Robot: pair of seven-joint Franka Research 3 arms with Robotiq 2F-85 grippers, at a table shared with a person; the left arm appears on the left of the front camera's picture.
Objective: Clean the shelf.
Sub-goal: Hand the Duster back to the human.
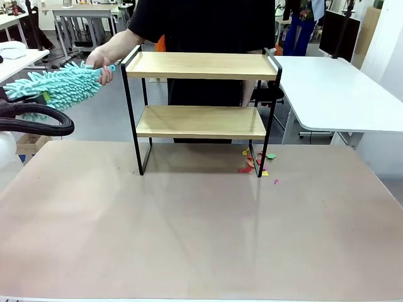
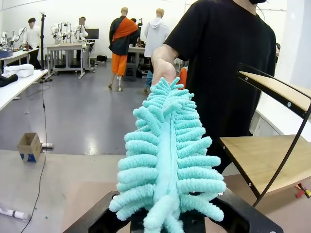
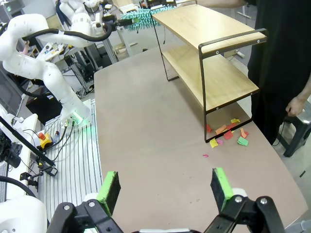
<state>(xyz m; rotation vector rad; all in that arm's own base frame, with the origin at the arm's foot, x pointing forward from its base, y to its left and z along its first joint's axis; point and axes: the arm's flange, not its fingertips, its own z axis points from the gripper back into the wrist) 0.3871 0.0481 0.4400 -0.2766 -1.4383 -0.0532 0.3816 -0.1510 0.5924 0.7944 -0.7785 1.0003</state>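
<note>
The shelf (image 1: 200,110) stands on the brown table (image 1: 189,239), toward its far side and about the middle, with its two light wooden boards level in the thin black frame and all four legs on the tabletop. Nothing lies on either board. By its near right leg, on the table, sits a small scatter of coloured paper scraps (image 1: 255,162), red, yellow, green and orange, with one pink bit a little nearer.

At the far left, off the table's left edge, a fluffy turquoise duster (image 1: 56,85) is held level in the air. A person in a black shirt (image 1: 201,25) stands behind the shelf, and the person's hand (image 1: 101,63) holds the far end of the duster just left of the shelf's top left corner. In the left wrist view the left gripper (image 2: 167,221) is closed on the near end of the duster, the strands spilling over its black jaws.

The right gripper (image 3: 165,187) hangs above the near right part of the table, its green pads (image 3: 110,190) spread wide apart with nothing between them.

No writing can be read on the duster, nor on the shelf.
</note>
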